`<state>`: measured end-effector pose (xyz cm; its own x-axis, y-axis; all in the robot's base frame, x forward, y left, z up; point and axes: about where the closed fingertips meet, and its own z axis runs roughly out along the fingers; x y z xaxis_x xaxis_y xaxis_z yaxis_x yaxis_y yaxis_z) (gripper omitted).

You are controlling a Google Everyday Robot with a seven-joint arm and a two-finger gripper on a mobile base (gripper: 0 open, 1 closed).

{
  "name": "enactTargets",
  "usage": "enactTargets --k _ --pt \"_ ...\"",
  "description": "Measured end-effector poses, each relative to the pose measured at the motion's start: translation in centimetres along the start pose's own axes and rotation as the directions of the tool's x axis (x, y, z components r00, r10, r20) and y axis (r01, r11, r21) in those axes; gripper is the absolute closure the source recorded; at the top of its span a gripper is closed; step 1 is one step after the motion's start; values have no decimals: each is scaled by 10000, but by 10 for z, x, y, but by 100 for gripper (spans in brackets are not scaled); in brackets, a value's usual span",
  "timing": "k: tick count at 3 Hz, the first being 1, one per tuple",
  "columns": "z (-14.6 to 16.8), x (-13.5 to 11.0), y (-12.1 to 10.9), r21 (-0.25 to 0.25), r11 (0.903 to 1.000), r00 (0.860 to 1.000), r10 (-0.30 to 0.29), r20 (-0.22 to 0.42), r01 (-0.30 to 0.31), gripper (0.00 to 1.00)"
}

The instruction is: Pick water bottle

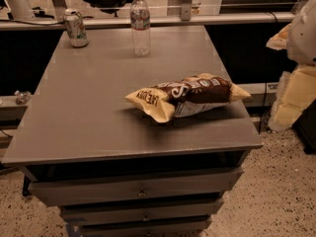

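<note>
Scanning the feed, I saw the water bottle (pixel 140 23) upright at 12 o'clock on the grey table (pixel 98 127), with the soda can (pixel 75 28) at 11, apart from it. The chip bag (pixel 185 97) lay toward 4. The gripper (pixel 302 32) sat off the table at 2; I couldn't tell its opening or load.

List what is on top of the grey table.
A water bottle and soda can stand near the far edge; a chip bag lies nearer, covering the tabletop beneath it. The gripper is partly in view.
</note>
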<state>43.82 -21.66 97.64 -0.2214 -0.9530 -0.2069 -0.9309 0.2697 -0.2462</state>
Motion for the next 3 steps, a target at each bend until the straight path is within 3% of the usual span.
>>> enactTargets --k 1,2,3 --pt "0 0 0 2 10000 10000 0 1 0 0" --pt "22 -17 -4 -200 9998 9974 107 707 -93 0" --pt "60 -63 -20 -526 9986 9815 152 1910 -52 0"
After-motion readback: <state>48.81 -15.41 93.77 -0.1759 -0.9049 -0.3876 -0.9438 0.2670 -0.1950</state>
